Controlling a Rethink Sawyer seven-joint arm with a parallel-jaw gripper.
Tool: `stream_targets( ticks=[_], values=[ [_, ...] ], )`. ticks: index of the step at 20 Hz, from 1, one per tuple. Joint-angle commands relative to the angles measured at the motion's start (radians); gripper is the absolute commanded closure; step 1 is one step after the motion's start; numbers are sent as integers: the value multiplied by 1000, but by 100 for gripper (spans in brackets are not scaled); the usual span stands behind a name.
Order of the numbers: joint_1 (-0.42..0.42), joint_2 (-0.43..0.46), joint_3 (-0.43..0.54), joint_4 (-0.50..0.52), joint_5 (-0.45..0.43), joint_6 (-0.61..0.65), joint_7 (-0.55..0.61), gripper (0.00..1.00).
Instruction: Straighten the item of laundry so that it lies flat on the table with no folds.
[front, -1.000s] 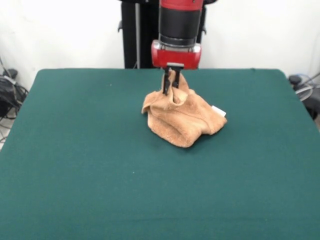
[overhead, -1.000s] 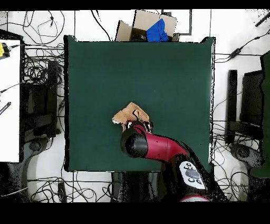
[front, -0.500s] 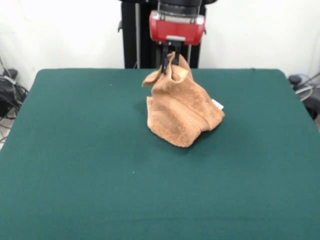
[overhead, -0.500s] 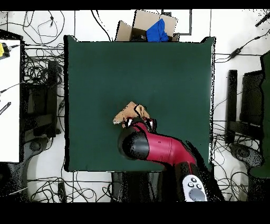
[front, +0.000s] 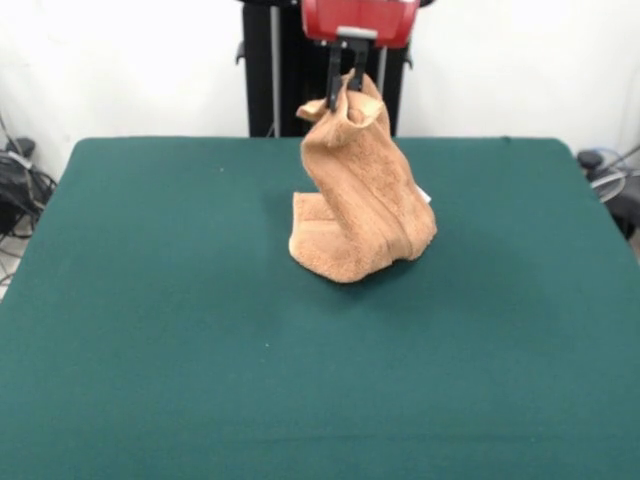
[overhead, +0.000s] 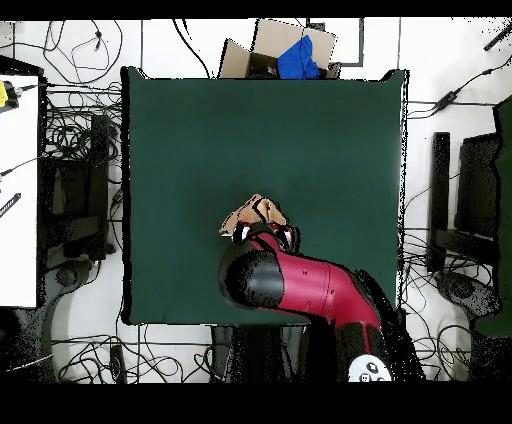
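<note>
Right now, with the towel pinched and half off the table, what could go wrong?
1. The hand holds only a small bunched peak of the towel; the terry could slip out under its own weight if the lift continues.
2. The lower part is folded on the table; raising from this point may let it hang doubled rather than open, so setting it down could leave folds.
3. In the overhead view the arm covers most of the towel, so judging the layout from there is unreliable.

Readable text: none in either view.
Towel (front: 360, 205): a small white tag shows at its edge, too small to read.
Arm (overhead: 300, 285): no legible brand or label on its red and black casing.
Tabletop (front: 200, 350): plain green, no marks or signs.
</note>
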Motion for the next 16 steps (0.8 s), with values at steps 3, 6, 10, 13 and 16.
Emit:
stream_targets(
  ticks=[3, 6, 10, 13, 16],
  values=[
    [-2, -41, 74, 65, 27, 75, 116, 100],
    [-2, -52, 74, 71, 33, 90, 116, 100],
    [1, -124, 70, 93, 61, 190, 97, 100],
    [12, -148, 56, 104, 63, 209, 101, 100],
    [14, -167, 56, 112, 64, 218, 98, 100]
  ],
)
